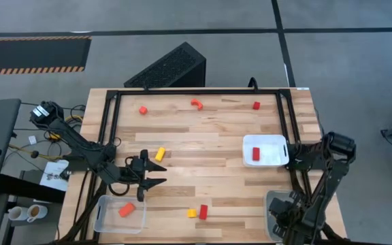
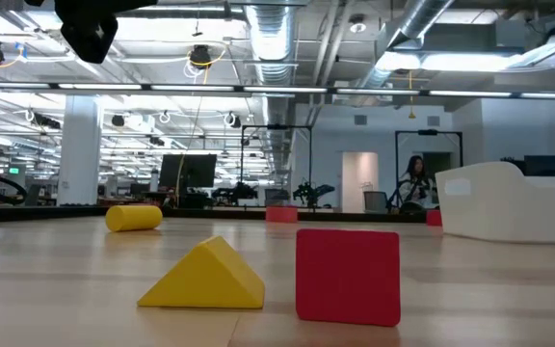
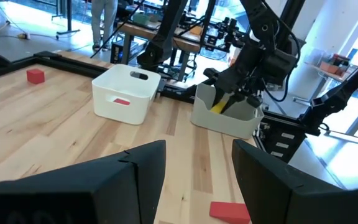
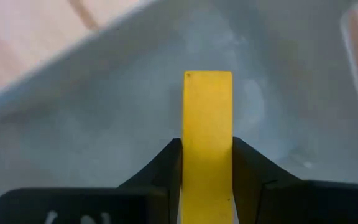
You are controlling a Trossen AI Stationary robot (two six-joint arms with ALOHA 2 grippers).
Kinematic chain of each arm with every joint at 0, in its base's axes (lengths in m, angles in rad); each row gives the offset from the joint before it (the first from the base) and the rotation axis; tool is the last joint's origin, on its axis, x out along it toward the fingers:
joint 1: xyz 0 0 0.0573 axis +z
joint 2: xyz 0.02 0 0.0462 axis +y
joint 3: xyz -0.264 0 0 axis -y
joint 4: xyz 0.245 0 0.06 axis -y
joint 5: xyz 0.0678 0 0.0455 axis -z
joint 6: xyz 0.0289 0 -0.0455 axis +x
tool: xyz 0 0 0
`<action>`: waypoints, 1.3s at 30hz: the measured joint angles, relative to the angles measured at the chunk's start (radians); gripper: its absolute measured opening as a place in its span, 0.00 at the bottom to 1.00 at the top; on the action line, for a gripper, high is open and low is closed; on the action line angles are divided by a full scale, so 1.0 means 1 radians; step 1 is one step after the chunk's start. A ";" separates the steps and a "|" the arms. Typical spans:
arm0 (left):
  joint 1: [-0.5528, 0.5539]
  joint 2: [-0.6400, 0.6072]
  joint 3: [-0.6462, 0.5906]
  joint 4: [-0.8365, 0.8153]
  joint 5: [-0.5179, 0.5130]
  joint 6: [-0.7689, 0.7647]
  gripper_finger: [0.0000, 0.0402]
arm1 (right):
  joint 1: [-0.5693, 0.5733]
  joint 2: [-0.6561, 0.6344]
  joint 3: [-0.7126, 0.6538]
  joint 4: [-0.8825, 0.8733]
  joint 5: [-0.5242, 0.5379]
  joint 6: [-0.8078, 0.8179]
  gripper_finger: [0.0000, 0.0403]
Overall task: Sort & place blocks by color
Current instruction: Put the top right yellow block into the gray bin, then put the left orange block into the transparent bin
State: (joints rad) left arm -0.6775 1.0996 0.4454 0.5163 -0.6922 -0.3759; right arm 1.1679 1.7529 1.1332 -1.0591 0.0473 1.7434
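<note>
My right gripper (image 4: 207, 149) is shut on a yellow bar block (image 4: 207, 106) inside the grey tray (image 1: 272, 203) at the table's near right corner. The left wrist view shows it too (image 3: 224, 102). My left gripper (image 1: 150, 178) is open and empty, high over the table's near left part. A yellow block (image 1: 160, 154) lies just beyond it. A yellow wedge (image 1: 191, 213) and a red block (image 1: 203, 211) lie by the near edge. A red block (image 1: 142, 109), an orange arch (image 1: 197, 103) and another red block (image 1: 256, 105) lie along the far edge. My right gripper pinches the yellow bar's two long sides (image 4: 186, 163) between its two fingers. The bar's free end (image 4: 207, 84) sticks out past the fingertips toward the tray's floor. The fingers come from above, slanting down into the tray. I cannot tell whether the bar touches the floor.
A white tray (image 1: 276, 141) at the right holds a red block (image 1: 256, 154). A clear tray (image 1: 107, 219) at the near left holds an orange block (image 1: 126, 209). A black frame (image 1: 196, 92) runs along the table's far edge and sides.
</note>
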 joint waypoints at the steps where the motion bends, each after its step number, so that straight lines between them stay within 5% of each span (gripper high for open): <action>1: 0.000 0.000 0.000 0.000 0.000 0.000 0.42 | 0.000 -0.001 0.000 -0.006 -0.001 0.002 0.32; 9: 0.000 0.000 0.000 -0.002 0.009 -0.006 0.42 | -0.007 -0.096 0.000 -0.044 -0.042 0.006 0.58; 15: 0.000 0.000 0.000 -0.002 0.023 -0.006 0.42 | -0.056 -0.195 0.000 -0.040 -0.028 0.015 0.61; 19: 0.000 0.000 0.000 -0.002 0.023 -0.003 0.42 | -0.116 -0.266 0.000 -0.021 0.095 -0.040 0.60; 25: 0.000 0.000 0.000 -0.003 0.017 0.024 0.42 | -0.327 -0.384 0.001 0.245 0.340 -0.465 0.58; 32: 0.000 0.000 0.000 -0.015 -0.005 0.044 0.42 | -0.572 -0.408 0.001 0.607 0.369 -1.163 0.56; 39: 0.000 0.000 0.000 -0.066 -0.004 0.080 0.42 | -0.851 -0.388 0.000 0.620 0.354 -1.355 0.54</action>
State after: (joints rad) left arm -0.6777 1.0992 0.4450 0.4502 -0.6965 -0.2957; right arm 0.3166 1.3654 1.1336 -0.4395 0.4015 0.3882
